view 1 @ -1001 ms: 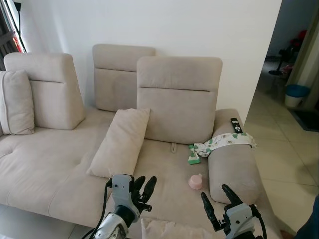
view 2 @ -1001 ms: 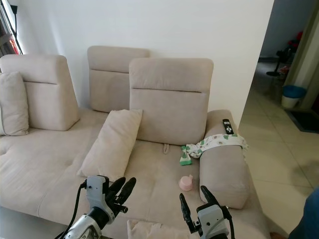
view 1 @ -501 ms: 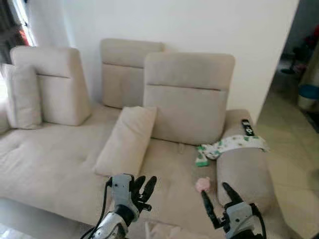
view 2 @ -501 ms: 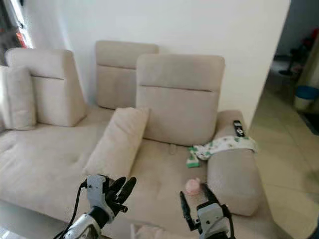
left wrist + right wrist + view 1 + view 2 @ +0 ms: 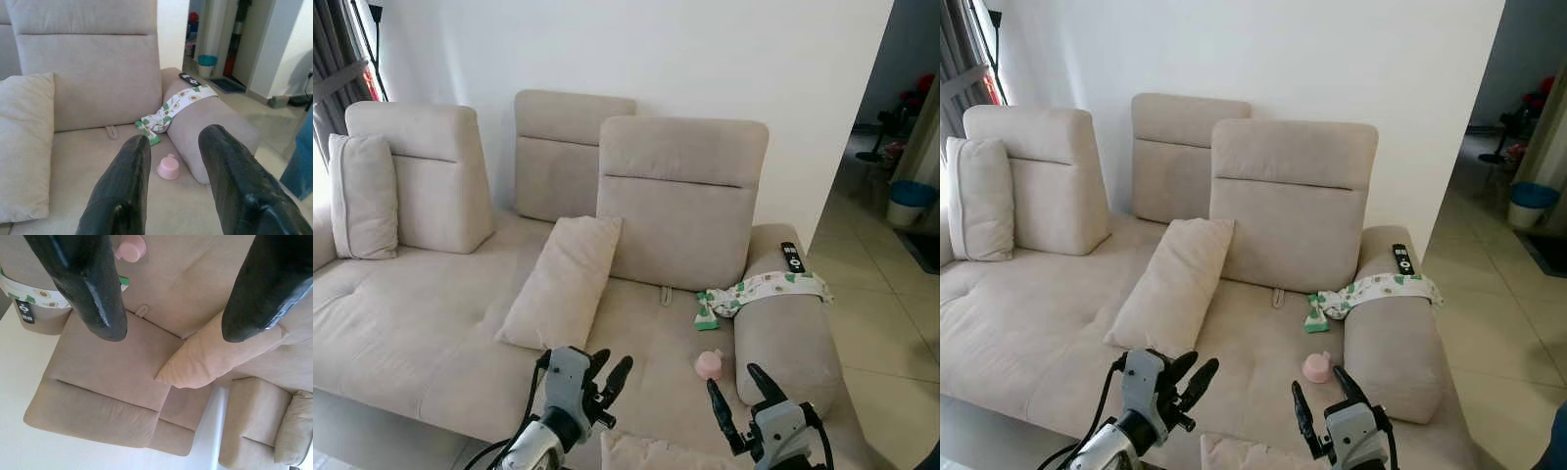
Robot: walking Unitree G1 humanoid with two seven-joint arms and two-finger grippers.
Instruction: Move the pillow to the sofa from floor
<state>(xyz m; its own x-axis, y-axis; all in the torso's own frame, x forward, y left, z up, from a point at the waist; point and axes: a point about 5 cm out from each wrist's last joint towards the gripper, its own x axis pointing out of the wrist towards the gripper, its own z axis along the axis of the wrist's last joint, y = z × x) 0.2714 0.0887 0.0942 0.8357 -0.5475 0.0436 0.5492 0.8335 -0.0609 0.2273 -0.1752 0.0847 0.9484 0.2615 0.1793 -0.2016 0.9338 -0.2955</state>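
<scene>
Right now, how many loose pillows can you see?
3: one pillow leaning mid-sofa, another against the far-left backrest, and a third at the frame's bottom edge between the grippers, mostly cut off. Others may be hidden.

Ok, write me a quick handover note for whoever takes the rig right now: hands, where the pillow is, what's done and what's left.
Left hand: open, empty, raised low in front of the sofa.
Right hand: open, empty, raised at about the same height.
Pillow: a beige corner of it shows at the bottom edge of the head views, between the two hands and below them. Neither hand holds it.
Already on the seat: another pillow leaning at the backrest, a pink cup, a patterned cloth and a remote on the armrest.
Done: robot faces the sofa.
Left: grasp the low pillow, lift it, set it on the seat.
</scene>
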